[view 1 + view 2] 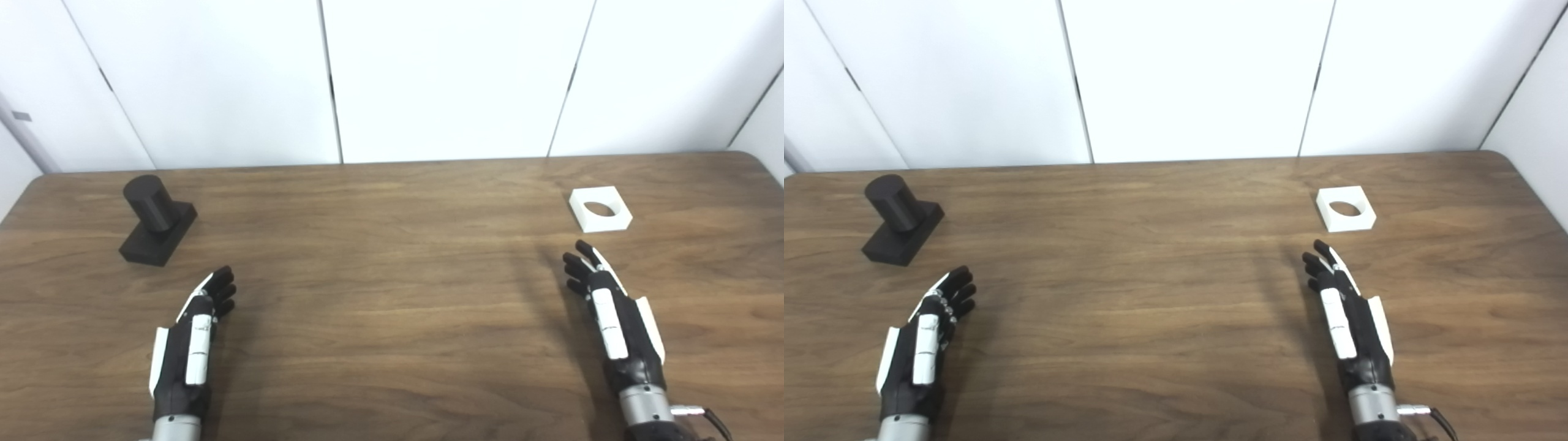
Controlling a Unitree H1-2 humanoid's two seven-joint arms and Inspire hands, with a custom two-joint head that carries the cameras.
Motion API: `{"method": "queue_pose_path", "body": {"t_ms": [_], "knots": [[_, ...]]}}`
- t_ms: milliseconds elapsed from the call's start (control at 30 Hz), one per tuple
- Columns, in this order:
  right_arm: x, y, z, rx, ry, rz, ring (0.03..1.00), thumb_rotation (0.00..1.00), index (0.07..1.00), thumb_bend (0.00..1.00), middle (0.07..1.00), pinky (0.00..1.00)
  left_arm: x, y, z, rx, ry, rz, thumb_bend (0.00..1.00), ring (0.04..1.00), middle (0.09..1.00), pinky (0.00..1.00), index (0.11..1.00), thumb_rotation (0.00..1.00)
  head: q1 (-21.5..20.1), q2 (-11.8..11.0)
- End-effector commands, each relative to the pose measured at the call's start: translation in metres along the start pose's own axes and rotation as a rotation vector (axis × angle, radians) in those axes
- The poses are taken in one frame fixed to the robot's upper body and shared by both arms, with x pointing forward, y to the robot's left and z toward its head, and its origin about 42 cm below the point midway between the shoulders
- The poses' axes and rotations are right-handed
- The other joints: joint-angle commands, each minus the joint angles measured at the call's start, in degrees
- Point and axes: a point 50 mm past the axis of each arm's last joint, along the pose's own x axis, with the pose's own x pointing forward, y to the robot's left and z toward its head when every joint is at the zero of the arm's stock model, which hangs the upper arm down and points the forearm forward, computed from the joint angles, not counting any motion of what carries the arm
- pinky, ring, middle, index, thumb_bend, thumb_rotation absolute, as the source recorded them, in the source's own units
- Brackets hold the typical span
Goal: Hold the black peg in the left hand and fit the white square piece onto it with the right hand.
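Black peg (157, 219) and white square piece (600, 209) lie untouched; each robot hand, left (191, 334) and right (609, 312), spread empty.

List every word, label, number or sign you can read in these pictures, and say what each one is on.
None: no readable text shows in either view.
Black peg: plain, no marking.
White square piece: plain, only its round hole.
Left hand and right hand: black and white shells, no legible lettering.
Wooden table and white wall panels: no signs; a small grey tag on the far-left panel is too small to read.
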Motion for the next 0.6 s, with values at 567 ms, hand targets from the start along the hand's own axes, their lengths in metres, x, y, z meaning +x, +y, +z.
{"method": "queue_pose_path", "body": {"t_ms": [567], "knots": [[0.003, -0.008, 0.000, 0.051, -0.033, 0.030, 0.934, 1.00, 0.965, 0.39, 0.920, 0.96, -0.011, -0.039, -0.013, -0.010, 0.004, 0.011, 0.66, 0.868, 0.880, 0.85, 0.840, 0.95, 14.10, -6.88]]}}
